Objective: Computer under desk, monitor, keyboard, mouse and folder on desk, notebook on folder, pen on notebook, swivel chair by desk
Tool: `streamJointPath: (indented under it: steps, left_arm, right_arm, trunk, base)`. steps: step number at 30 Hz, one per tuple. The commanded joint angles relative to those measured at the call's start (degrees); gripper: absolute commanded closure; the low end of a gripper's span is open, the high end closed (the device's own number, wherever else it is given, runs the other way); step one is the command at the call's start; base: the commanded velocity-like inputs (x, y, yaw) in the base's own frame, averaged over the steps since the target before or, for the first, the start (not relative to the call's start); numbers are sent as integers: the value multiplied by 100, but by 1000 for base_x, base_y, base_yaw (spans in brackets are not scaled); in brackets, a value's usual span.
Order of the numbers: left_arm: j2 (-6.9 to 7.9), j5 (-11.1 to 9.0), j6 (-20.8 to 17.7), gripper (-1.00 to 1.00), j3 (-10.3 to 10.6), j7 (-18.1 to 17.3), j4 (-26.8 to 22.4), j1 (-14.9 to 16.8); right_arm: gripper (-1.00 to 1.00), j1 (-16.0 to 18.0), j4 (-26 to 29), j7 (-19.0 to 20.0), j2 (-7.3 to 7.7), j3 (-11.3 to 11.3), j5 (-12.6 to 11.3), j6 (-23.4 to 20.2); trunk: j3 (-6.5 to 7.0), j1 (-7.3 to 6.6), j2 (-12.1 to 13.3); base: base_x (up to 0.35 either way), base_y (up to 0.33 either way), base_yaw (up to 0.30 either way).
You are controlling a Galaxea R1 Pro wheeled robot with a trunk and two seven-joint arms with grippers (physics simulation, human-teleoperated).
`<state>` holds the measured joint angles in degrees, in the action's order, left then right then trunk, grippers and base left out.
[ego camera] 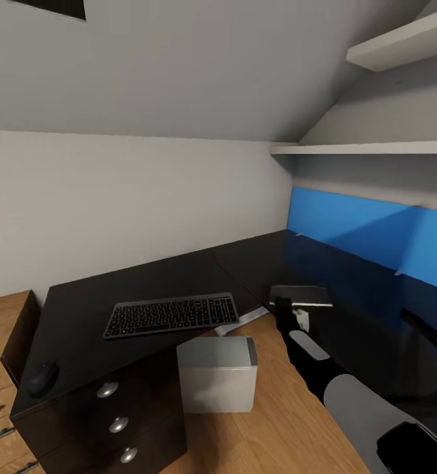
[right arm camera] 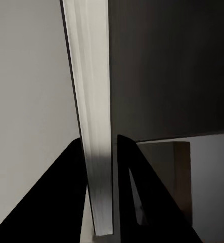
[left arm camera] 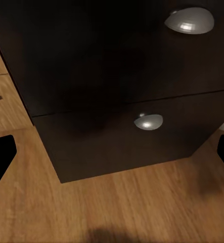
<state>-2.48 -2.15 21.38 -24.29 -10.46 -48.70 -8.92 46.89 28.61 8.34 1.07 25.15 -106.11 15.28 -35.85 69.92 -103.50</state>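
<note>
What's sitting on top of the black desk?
On the desk lie the keyboard and, near the left end, the mouse. The right gripper holds a dark flat thing over it. The desk's far right runs out of the picture.

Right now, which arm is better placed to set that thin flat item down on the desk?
Right. Its end effector clamps the flat item at the edge of the desk; the left end effector is open, down low facing the drawers.

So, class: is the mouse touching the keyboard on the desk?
Apart. The head view shows the mouse near the desk front edge, with a plain stretch of bare black desktop between it and the keyboard.
</note>
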Motion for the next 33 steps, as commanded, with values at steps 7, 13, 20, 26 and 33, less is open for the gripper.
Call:
streamJointPath:
  steps: [7, 13, 20, 26, 33]
  left_arm:
    - [-7, -22, -3, -100, -22, -60, 41, 0]
    - [-7, -21, -9, -100, -16, -61, 66, -2]
    - [-7, -19, -8, -100, -15, -61, 78, 2]
    - [-7, -15, -8, -100, -14, -61, 80, 1]
    - [-7, -14, -10, -100, -14, -61, 80, -2]
  right_arm:
    - [100, 5, 7, 322, -1, 41, 424, 29]
    - [100, 5, 73, 762, -6, 203, 509, 38]
    - [100, -22, 372, 886, -2, 337, 607, 31]
    - [100, -29, 367, 813, 5, 350, 616, -110]
    - [100, -30, 351, 624, 23, 340, 618, -972]
  trunk:
    - [-5, 0, -2]
    - [-5, 0, -2]
    - [-5, 0, -2]
    - [-5, 0, -2]
    - [-5, 0, -2]
  base:
    - [0, 0, 0]
    - [0, 0, 0]
    - [0, 0, 0]
    - [0, 0, 0]
    - [0, 0, 0]
